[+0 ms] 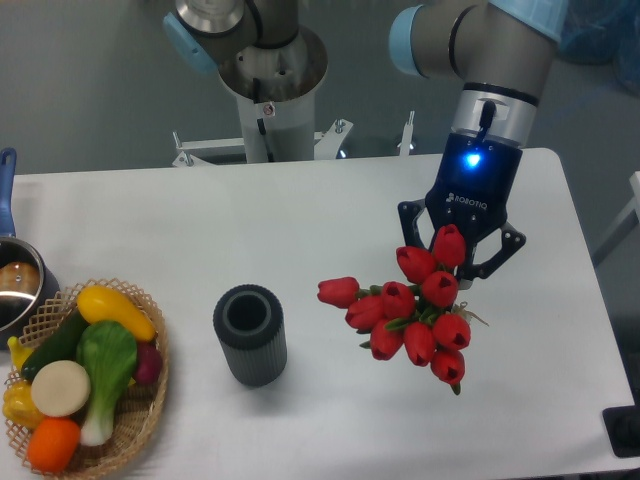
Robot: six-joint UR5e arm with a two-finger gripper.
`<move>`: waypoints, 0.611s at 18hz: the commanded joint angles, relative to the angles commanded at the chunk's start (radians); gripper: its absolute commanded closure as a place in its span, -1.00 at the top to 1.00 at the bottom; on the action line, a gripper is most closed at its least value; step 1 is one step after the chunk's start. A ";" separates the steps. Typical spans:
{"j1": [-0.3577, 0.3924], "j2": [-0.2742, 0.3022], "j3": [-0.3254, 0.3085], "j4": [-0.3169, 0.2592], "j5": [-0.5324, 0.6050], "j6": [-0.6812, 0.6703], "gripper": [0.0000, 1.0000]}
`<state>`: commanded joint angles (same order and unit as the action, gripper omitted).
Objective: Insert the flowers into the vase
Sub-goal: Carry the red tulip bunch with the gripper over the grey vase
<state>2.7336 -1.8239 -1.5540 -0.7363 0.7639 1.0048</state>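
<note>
The flowers [410, 315], a bunch of red tulip buds with green leaves between them, are at the right of the table with the buds facing up toward the camera. My gripper [462, 272] stands at the bunch's upper right. Its fingers converge behind the top buds and look shut on the flowers; the fingertips and stems are hidden by the buds. The vase [250, 333], dark grey and ribbed, stands upright with its round mouth open, about a hand's width to the left of the bunch and apart from it.
A woven basket [150, 405] of toy vegetables and fruits sits at the front left, close to the vase. A metal pot [18, 285] with a blue handle is at the left edge. The robot base [270, 90] rises at the back.
</note>
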 joint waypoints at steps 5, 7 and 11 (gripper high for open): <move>-0.011 -0.002 -0.011 0.000 -0.032 -0.032 -0.35; -0.012 0.006 -0.032 0.000 -0.083 -0.035 -0.35; -0.035 0.032 -0.075 0.000 -0.123 -0.067 -0.34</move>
<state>2.6984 -1.7917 -1.6290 -0.7363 0.6413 0.9375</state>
